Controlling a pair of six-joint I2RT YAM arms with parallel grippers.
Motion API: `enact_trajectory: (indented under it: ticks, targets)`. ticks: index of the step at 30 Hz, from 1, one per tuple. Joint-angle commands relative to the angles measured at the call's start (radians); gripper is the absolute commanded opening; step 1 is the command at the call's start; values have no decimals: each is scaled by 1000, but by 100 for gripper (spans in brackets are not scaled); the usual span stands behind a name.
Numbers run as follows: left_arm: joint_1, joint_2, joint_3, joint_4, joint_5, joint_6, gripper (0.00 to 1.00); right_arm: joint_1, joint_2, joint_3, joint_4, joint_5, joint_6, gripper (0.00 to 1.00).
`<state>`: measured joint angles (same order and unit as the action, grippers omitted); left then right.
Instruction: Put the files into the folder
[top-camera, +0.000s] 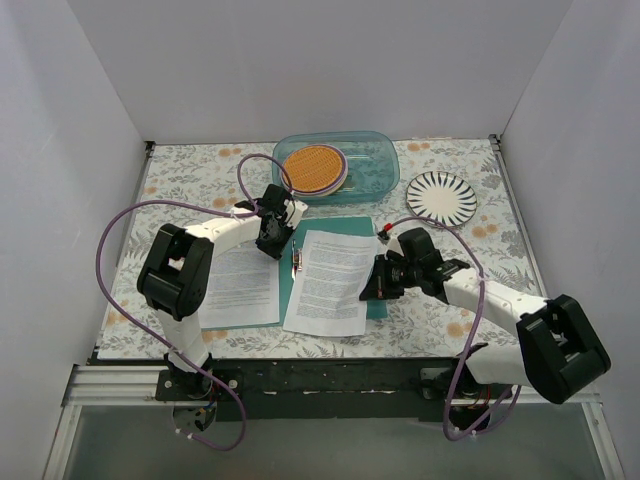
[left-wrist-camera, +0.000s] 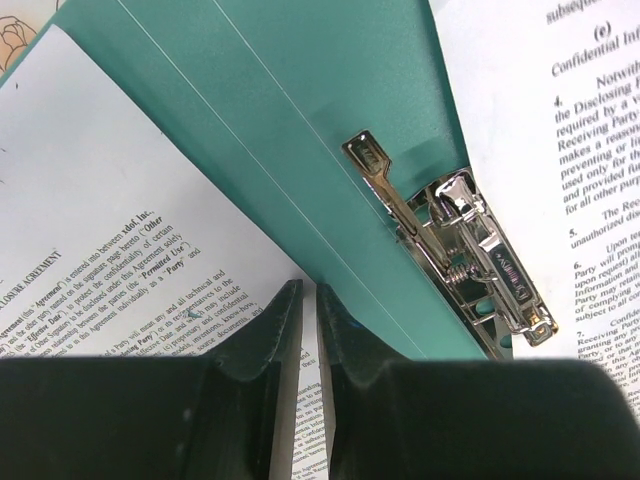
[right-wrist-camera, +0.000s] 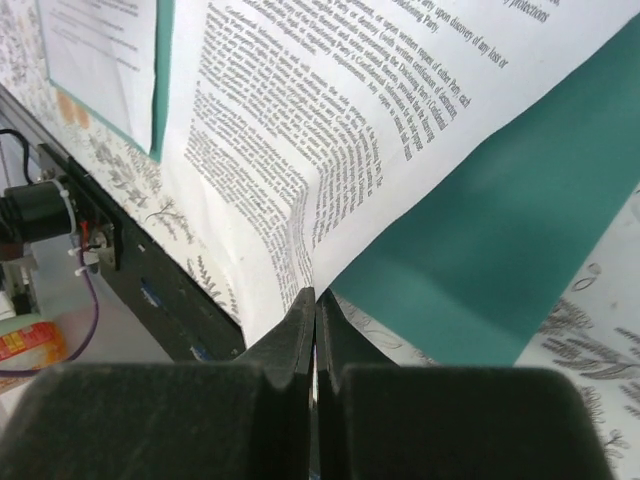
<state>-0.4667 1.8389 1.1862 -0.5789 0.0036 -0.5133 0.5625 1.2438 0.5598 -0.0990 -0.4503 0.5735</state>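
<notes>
Clear blue container (top-camera: 365, 160) holding orange disc (top-camera: 313, 168); striped plate (top-camera: 441, 195) beside.

The left claw (left-wrist-camera: 308, 330) hovers over the open teal folder (left-wrist-camera: 300, 130), its two dark fingers (left-wrist-camera: 270, 335) close together with a thin gap between. A silver clip (left-wrist-camera: 455, 250) lies along the spine. Printed files (left-wrist-camera: 110, 270) are on both sides of it.

Obstacles, far side: clear blue container (top-camera: 340, 165) holding orange disc (top-camera: 312, 168); striped plate (top-camera: 441, 195) just right of it. 
Centre: open folder (top-camera: 345, 262), metal clip (top-camera: 296, 259) raised at spine (only upright hazard there). Left sheet lies flat; right sheet is held up at its edge. 
Left gripper (top-camera: 270, 235) above spine; right gripper (top-camera: 377, 285) at right sheet's edge. 
Free room: floral tablecloth (top-camera: 190, 175) far left; near-right corner beside folder.
</notes>
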Motion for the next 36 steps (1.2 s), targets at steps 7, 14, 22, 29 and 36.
enact_trajectory:
  ticks: [7,14,22,29,36]
  targets:
    - [8,8,-56,-64,-5,22,10,-53,98,190,-162,81,-242,1]
    - [8,-6,-65,-65,26,32,9,-55,118,226,-168,98,-276,1]
    - [8,-15,-73,-65,24,41,9,-55,209,304,-200,85,-356,1]
    - [8,-18,-76,-61,24,59,8,-59,260,333,-212,64,-403,1]
    - [10,-10,-89,-22,-48,101,8,-56,224,293,-229,99,-432,1]
